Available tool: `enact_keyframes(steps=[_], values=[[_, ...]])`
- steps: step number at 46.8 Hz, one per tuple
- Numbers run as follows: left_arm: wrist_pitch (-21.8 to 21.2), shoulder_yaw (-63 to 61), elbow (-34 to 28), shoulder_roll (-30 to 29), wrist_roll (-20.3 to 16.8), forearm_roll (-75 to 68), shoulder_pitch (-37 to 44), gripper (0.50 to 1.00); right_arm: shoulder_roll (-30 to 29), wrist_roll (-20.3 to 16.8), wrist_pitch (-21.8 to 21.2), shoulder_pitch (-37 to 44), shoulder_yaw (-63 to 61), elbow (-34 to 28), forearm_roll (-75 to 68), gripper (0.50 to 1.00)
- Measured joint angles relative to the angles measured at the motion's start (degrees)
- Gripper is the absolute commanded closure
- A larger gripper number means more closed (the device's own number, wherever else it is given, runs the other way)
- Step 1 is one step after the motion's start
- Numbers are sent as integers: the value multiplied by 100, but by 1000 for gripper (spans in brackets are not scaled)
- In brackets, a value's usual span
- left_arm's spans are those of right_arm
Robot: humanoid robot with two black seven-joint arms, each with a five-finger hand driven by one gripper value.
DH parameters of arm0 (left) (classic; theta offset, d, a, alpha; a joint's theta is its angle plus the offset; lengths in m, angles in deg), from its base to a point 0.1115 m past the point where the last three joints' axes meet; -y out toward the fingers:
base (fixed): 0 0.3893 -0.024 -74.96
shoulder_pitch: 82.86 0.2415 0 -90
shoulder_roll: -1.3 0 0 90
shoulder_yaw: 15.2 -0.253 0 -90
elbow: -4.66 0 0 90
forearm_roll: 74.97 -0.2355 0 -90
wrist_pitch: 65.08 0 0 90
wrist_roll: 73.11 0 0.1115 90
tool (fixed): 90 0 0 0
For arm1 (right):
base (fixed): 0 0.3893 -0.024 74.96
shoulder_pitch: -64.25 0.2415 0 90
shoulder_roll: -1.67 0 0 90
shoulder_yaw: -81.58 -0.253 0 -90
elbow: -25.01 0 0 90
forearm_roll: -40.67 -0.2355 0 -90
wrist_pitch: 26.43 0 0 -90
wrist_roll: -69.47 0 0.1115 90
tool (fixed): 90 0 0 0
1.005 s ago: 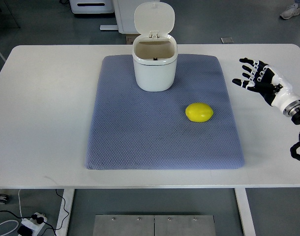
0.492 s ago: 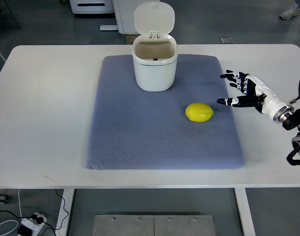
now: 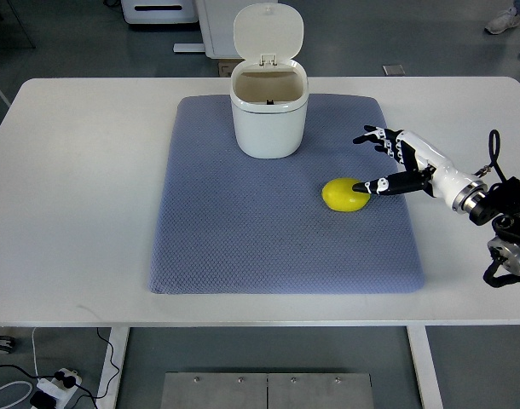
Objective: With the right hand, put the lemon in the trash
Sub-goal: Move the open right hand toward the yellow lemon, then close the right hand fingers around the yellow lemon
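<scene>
The right hand (image 3: 395,162) has moved further left over the grey mat (image 3: 277,256) since half a second ago, and its lower fingertip now reaches the lemon's (image 3: 342,195) right side. The fingers are spread apart and hold nothing. The lemon lies unmoved on the mat, near the open trash bin (image 3: 268,119) on the bench (image 3: 72,213).

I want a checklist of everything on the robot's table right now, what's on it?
Surface: white table with a blue-grey mat on it.
Job's things: yellow lemon on the mat; white trash bin at the mat's far edge, lid up.
Clutter: nothing seen.
Hands: right hand open, one fingertip at the lemon; left not in view.
Cables: black cable at the right wrist.
Surroundings: power strip on the floor.
</scene>
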Motion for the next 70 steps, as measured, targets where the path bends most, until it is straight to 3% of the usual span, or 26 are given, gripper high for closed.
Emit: enact_keyframes(steps=[36,60,70], values=[[0,1,0,0,0,-1,-2,500,-252,-15,842,2,630,-265,254,500],[0,0,0,0,0,-1,-2,500,-351,-63,957,112,776,-216,262,500],[0,1,0,0,-1,0,-2,500,-500,-67,1358,243,1111,-210,262,500]])
